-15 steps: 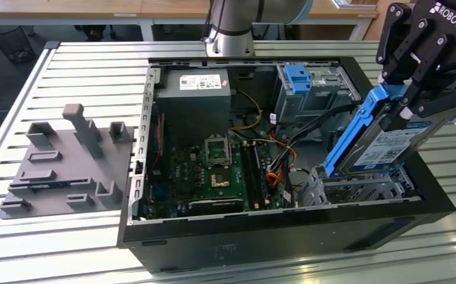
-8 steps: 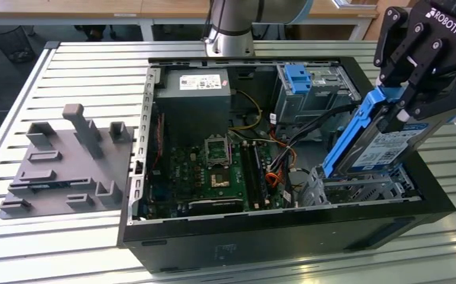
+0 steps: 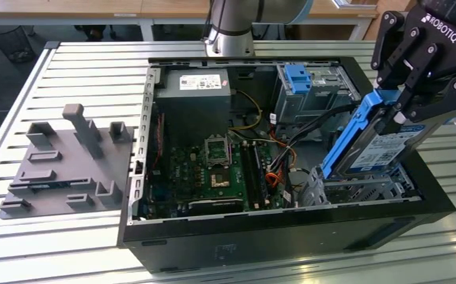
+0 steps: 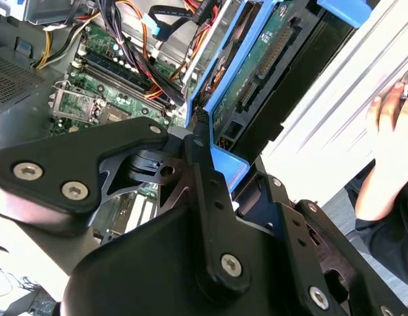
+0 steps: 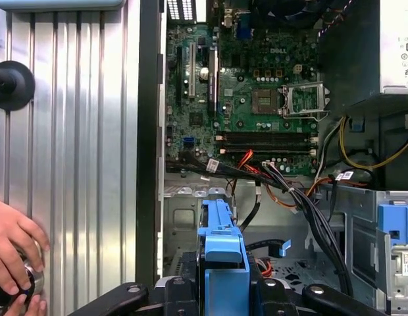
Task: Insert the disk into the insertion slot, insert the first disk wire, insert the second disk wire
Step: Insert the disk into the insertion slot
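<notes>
Gripper (image 3: 408,109), clamped on the blue frame of the disk (image 3: 374,151), holds it tilted w/ its lower end at the top of the insertion slot (image 3: 362,190), near corner of the open PC case (image 3: 291,229), exterior view's right.

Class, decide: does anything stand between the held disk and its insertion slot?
Possibly. The disk hangs tilted, lower end at the insertion slot; in the first wrist view a loose blue-tipped cable lies across the slot's floor, beside a black cable bundle.

Grey fixture block (image 3: 62,165) on slatted table (image 3: 93,65), beside open case (image 3: 251,248).
</notes>
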